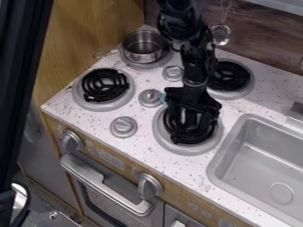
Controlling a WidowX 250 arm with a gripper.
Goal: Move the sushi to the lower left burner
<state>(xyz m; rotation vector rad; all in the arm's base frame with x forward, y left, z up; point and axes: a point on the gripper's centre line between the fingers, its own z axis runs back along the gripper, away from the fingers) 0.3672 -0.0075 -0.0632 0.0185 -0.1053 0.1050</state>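
The black gripper hangs down over the front right burner, low above its black coil, and hides part of that coil. Dark parts overlap there, so I cannot tell what lies between the gripper and the coil. The lower left burner is a black spiral coil in a round grey pan, left of the gripper across the white speckled stovetop.
A metal pot stands on the back left burner. Behind the arm is the back right burner. Grey knobs rise between the burners. A grey sink is at the right, and a ladle hangs at the back.
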